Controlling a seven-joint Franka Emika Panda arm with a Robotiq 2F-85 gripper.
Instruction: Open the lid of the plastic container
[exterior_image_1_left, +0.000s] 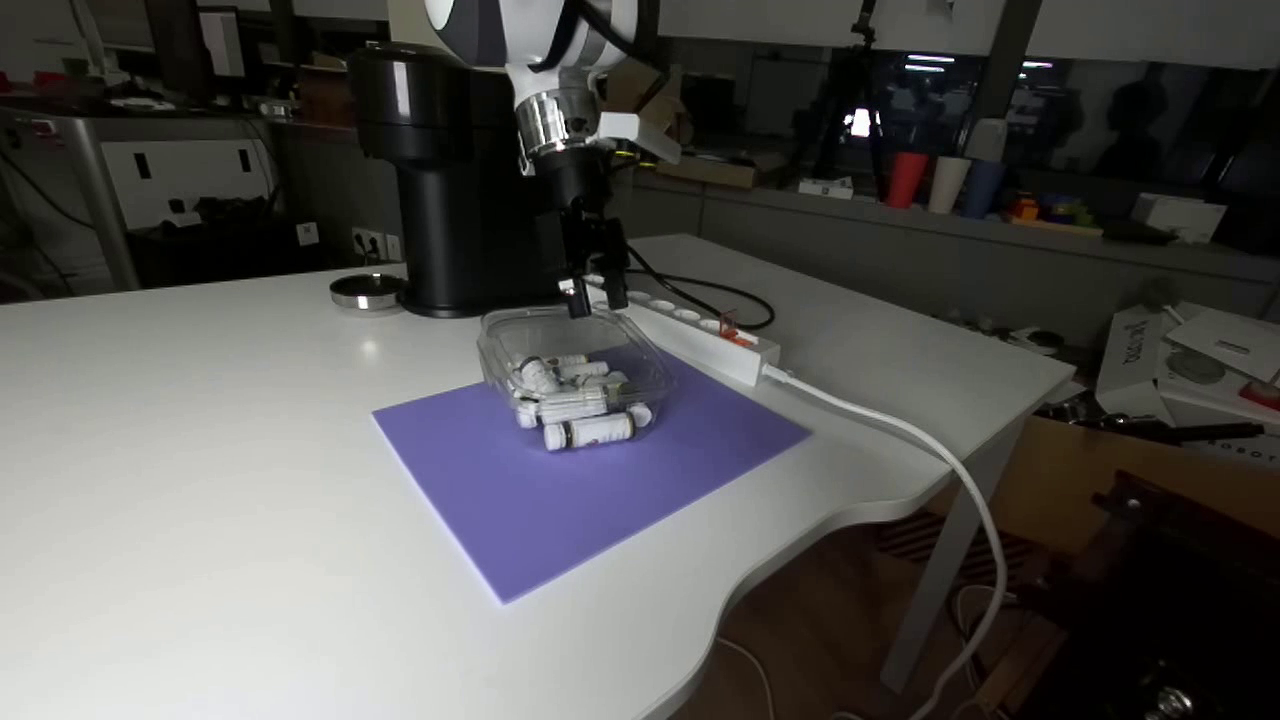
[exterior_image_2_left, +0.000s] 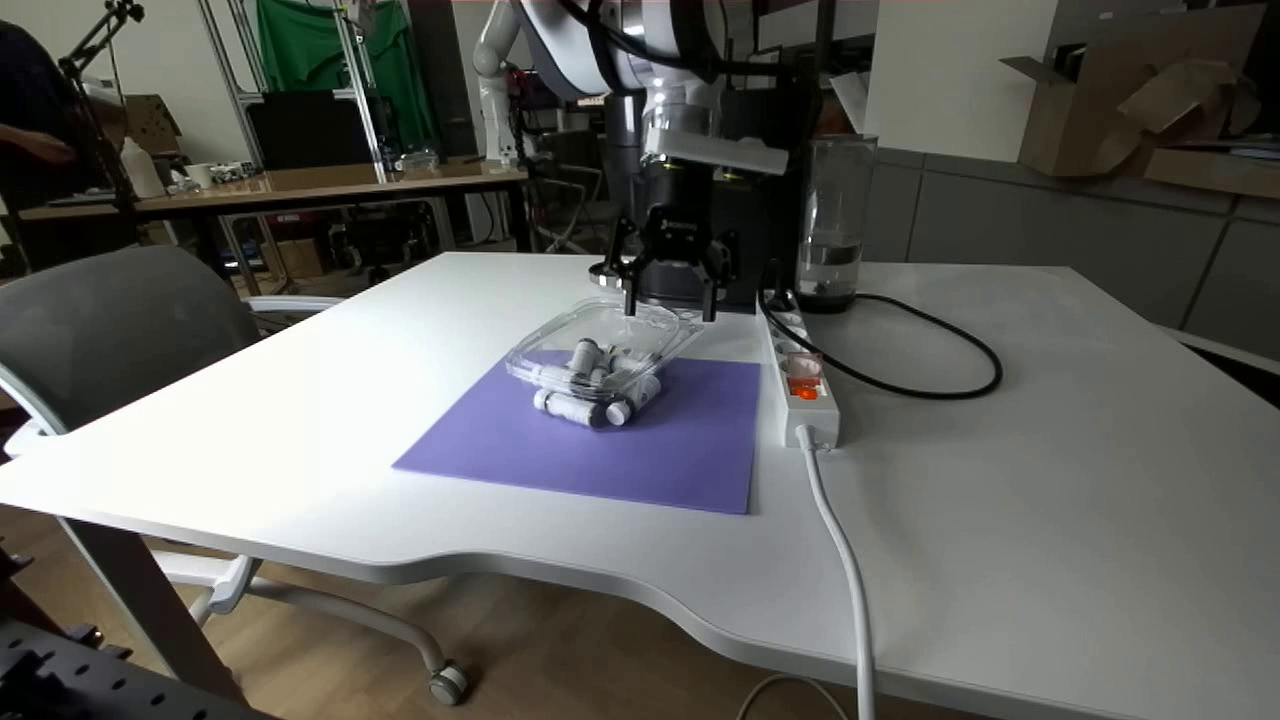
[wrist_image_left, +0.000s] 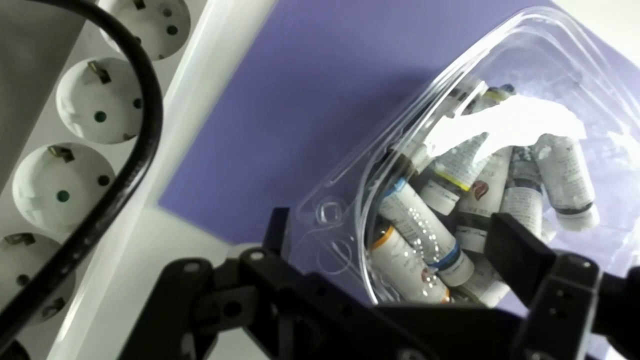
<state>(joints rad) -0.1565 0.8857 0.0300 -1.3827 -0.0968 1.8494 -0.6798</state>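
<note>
In an exterior view, here's the gripper (exterior_image_1_left: 598, 303), hanging over the far rim of the plastic container (exterior_image_1_left: 495, 365), which sits on the purple mat (exterior_image_1_left: 560, 530), white bottles (exterior_image_1_left: 580, 405) showing through. The container's bulk spreads below the gripper and out towards the camera. The lid (exterior_image_1_left: 560, 335) looks to be on, though I can't make out a seam!

Over to an exterior view: jaws spread, fingertips (exterior_image_2_left: 709, 302) well apart, nothing in their grasp, and the container lies lower, off to picture left. Touching its back corner? Can't call it.

Wrist view, and here's the crux: a corner with a clear tab (wrist_image_left: 330, 214) sits between the fingertips, nearer the one at picture left, while the rim's straight run slants away up and right. Longer axis? Cropped, so no call. My read: the tab wants centring between the jaws before any descent, or a finger may come down on the rim.
</note>
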